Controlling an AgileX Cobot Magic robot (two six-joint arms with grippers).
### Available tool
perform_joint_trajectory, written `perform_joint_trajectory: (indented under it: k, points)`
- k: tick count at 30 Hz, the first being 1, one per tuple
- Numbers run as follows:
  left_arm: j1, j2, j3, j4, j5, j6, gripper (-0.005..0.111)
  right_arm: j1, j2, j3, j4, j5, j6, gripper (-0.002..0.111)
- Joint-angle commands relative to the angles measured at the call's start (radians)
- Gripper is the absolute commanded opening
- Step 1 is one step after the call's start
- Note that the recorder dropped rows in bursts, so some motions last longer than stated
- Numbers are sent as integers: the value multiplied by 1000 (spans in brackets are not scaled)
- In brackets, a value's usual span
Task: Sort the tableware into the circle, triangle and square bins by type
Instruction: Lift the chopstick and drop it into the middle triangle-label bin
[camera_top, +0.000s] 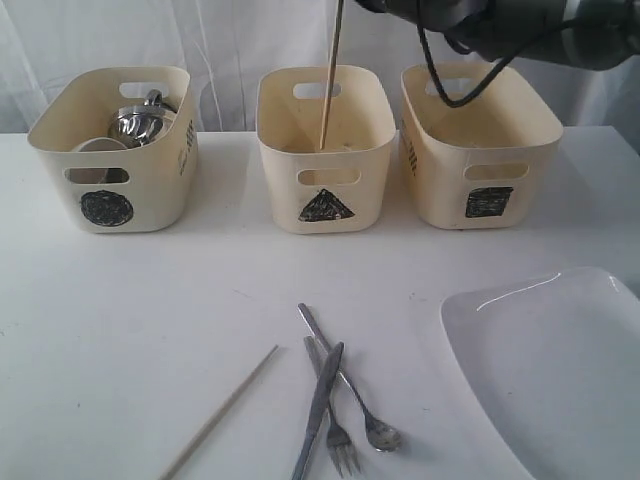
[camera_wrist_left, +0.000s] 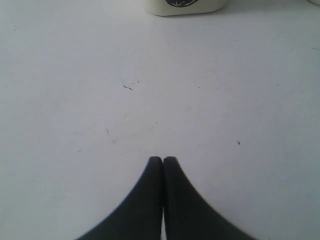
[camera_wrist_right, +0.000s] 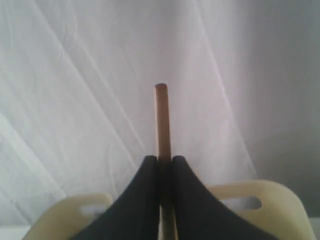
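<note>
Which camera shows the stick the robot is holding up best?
The exterior view: the held chopstick shows most of its length, its lower tip down inside the triangle bin. The right wrist view shows only a short piece pinched in the right gripper. The left wrist view shows none of it.

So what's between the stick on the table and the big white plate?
A knife, a fork and a spoon lie there, crossed over each other. The exterior view shows it.

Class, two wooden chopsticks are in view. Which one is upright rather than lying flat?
The chopstick pinched in the right hand, its lower end reaching into the triangle bin. The other chopstick lies flat on the table.
</note>
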Motion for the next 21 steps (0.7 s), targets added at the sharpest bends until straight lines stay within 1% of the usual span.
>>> perform_joint_trajectory:
  k: [1, 4, 8, 10, 11, 13, 17, 19, 21]
  points:
    - [-5, -4, 8, -9, 16, 0, 0, -11, 76, -4, 6, -259, 68, 0]
    - [-5, -4, 8, -9, 16, 0, 0, -11, 130, -4, 2, -393, 92, 0]
    - [-5, -4, 8, -9, 16, 0, 0, -11, 219, -4, -5, -506, 92, 0]
    - [-5, -4, 8, -9, 16, 0, 0, -11, 250, -4, -48, -500, 90, 0]
    - [-5, -4, 8, -9, 16, 0, 0, -11, 257, -4, -60, -465, 90, 2]
    - [-5, -4, 8, -9, 16, 0, 0, -11, 265, -4, -79, -412, 90, 10]
    - [-5, -4, 8, -9, 16, 0, 0, -11, 267, -4, -93, -389, 90, 36]
    - [-5, -4, 8, -9, 16, 0, 0, -11, 263, -4, -93, -387, 90, 42]
    - [-5, -4, 8, -9, 16, 0, 0, -11, 254, -4, -93, -367, 90, 43]
